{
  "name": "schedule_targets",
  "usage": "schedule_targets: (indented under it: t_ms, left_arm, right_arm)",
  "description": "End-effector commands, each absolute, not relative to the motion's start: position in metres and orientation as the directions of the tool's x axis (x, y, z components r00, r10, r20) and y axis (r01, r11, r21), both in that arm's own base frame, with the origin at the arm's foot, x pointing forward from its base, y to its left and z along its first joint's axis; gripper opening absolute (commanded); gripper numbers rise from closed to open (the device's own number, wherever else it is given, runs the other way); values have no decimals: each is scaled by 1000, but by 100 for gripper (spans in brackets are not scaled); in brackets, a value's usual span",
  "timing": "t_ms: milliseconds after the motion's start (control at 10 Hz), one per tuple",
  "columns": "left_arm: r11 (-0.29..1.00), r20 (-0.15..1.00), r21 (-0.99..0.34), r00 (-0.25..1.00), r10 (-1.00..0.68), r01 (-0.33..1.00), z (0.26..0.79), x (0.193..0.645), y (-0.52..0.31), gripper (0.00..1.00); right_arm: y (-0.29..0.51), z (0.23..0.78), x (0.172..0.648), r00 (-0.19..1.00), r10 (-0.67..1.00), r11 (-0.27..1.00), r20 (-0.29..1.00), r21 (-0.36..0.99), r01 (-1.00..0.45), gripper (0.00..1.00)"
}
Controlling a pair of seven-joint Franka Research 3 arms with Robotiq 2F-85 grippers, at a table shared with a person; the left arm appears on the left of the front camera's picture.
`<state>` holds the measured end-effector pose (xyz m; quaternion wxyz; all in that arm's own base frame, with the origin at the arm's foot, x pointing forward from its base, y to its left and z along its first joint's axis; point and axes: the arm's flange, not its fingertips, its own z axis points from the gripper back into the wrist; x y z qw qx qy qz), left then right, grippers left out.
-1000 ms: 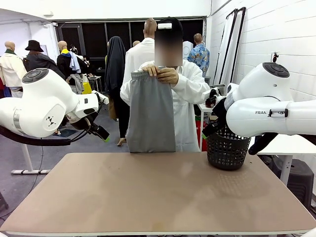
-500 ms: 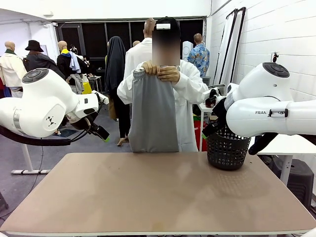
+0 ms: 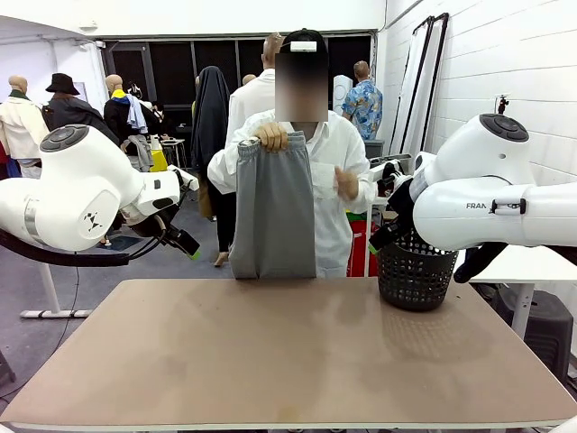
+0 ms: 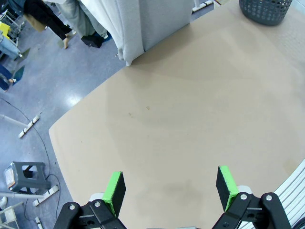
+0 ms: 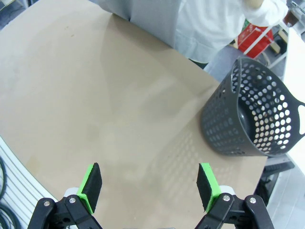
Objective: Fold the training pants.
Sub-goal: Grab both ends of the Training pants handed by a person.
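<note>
A person in a white shirt at the table's far edge holds the light grey training pants [image 3: 273, 209] up by the gathered waistband with one hand [image 3: 270, 136]; the legs hang down to the table edge. The other hand [image 3: 346, 183] is raised at chest height, off the cloth. The pants' hem [image 4: 152, 24] also hangs at the far table edge in the left wrist view. My left gripper [image 4: 170, 187] is open high above the bare tabletop. My right gripper [image 5: 150, 185] is open too, above the table near the basket. In the front view both arms are held back at the sides.
A dark grey perforated basket [image 3: 414, 271] stands at the far right of the beige table [image 3: 288, 361]; the same basket [image 5: 252, 114] lies ahead to the right in the right wrist view. Dressed mannequins and clothes racks are behind the person.
The person has let go of the waistband with one hand, which is still raised at chest height, and shifted the pants slightly left. Both arms have stayed still.
</note>
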<state>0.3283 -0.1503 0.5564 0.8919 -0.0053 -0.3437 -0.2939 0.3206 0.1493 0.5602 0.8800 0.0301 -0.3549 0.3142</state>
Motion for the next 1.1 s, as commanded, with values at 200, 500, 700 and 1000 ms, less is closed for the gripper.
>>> schedule_targets:
  t_ms: [200, 500, 700, 1000]
  left_arm:
    - [828, 624, 192, 586, -518, 527, 558, 329, -150, 100]
    - [828, 624, 192, 586, -518, 527, 558, 329, -150, 100]
    - [828, 624, 192, 586, -518, 527, 558, 329, -150, 100]
    - [828, 624, 192, 586, -518, 527, 558, 329, -150, 100]
  right_arm:
    - [151, 560, 321, 545, 531, 799, 649, -168, -578, 100]
    - [151, 560, 321, 545, 531, 799, 649, -168, -578, 100]
    - [151, 560, 321, 545, 531, 799, 649, -168, -578, 100]
    - [151, 560, 321, 545, 531, 799, 649, -168, -578, 100]
